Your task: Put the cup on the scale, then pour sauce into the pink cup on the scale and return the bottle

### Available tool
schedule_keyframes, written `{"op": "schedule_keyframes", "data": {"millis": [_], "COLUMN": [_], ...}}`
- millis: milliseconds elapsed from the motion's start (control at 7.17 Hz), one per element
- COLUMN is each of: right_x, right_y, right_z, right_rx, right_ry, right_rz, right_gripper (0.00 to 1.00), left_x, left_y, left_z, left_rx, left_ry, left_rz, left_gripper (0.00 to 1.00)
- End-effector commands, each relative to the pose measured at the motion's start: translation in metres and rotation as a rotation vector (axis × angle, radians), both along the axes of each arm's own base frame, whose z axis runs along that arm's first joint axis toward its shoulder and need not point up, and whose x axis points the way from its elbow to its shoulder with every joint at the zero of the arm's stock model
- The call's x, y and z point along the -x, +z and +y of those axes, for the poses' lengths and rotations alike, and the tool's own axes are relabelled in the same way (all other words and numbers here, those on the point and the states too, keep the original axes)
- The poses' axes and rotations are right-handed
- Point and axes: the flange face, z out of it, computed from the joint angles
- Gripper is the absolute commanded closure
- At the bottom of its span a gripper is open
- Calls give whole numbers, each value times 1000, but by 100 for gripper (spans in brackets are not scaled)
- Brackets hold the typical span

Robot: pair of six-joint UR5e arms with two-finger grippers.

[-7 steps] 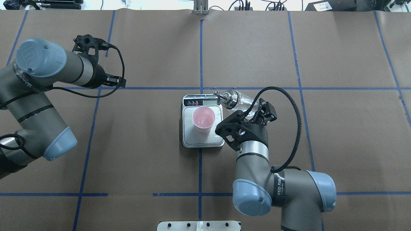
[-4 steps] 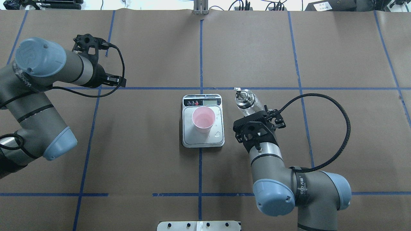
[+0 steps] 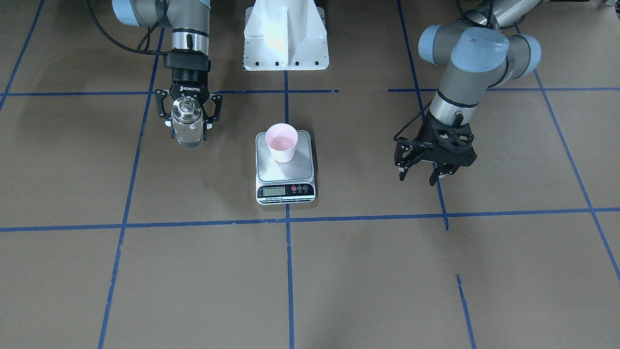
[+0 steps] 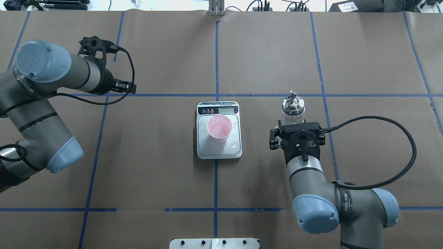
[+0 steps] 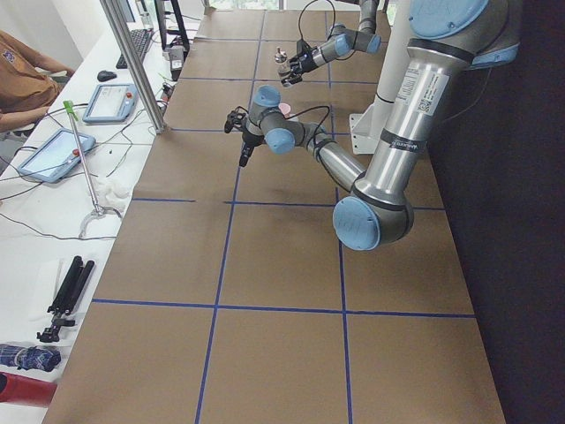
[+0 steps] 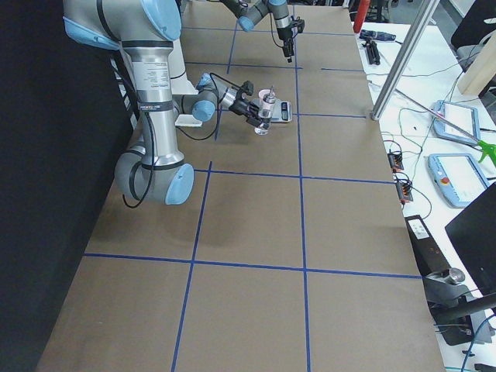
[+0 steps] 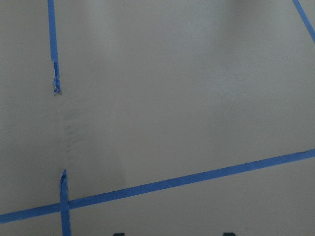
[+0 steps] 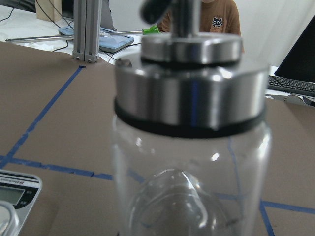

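Note:
The pale pink cup stands upright on the silver scale, with a little clear liquid in its bottom. It also shows in the front view on the scale. My right gripper is shut on the clear glass bottle and holds it upright, well to the right of the scale. The bottle's silver pourer cap fills the right wrist view. I cannot tell whether the bottle's base touches the table. My left gripper is open and empty, low over bare table at the far left.
Small drops of liquid lie on the scale's platform. A white base plate sits at the robot's edge of the table. Blue tape lines cross the brown paper cover. An aluminium post stands at the far edge.
My right gripper has swung the bottle from tilted beside the scale back to upright and carried it to the right, away from the scale. The left arm has stayed put.

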Motion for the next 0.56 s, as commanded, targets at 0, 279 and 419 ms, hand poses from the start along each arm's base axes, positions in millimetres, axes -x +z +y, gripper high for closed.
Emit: {"op": "schedule_keyframes", "data": {"millis": [0,279,419], "right_x": [-19,-44,-37], "right_y": [20,62,80], "right_z": [-4,-10,-12], "right_rx": [-11,-114,-126], "right_ry": [84,131,146], "right_rz": [-131,-97,-74], "right_gripper": [100,100,100], "left_x": [0,1,1], "left_y": [-4,-8,-9], "left_z": [1,0,0], "left_rx": [8,6,7], "left_ry": [-10,-15,-15], "left_rz": [12,15,18], "left_gripper": [27,27,27]}}
